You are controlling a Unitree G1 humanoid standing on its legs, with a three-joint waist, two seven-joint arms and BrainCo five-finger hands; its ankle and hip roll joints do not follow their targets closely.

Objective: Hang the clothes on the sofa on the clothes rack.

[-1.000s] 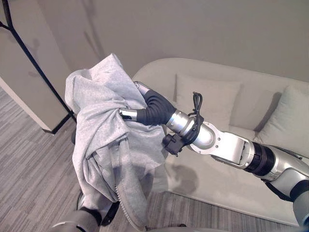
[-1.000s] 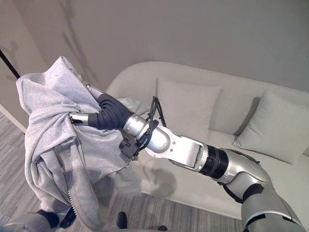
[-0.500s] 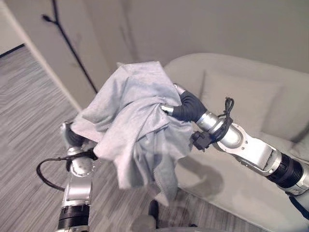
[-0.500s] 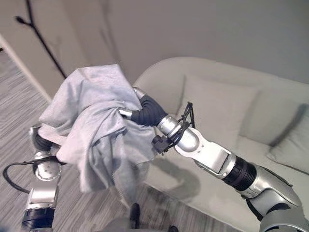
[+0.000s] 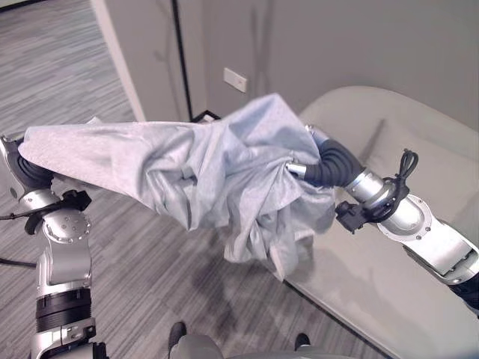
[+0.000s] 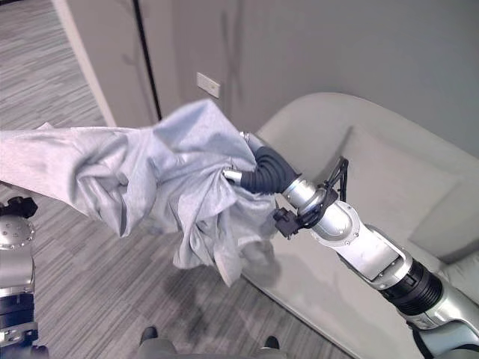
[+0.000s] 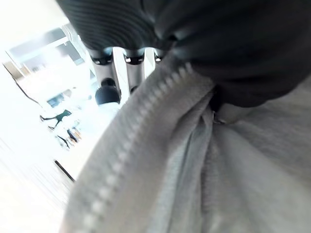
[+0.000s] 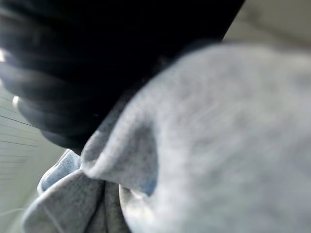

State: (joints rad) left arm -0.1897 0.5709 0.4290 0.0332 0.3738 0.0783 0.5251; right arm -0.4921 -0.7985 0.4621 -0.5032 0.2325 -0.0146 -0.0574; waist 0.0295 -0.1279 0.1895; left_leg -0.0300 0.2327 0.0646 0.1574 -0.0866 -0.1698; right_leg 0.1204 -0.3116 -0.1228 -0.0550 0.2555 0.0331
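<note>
Grey zip garment (image 5: 202, 164): off the sofa (image 5: 389, 269), stretched between left hand (image 5: 30, 168) and right hand (image 5: 329, 163) (both grips hidden in cloth, cannot tell). Hanging on rack pole (image 5: 179, 56) remains.

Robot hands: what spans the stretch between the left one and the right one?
The grey garment, pulled out in the air from the left robot hand to the right robot hand, above the floor; the left eye view shows it.
</note>
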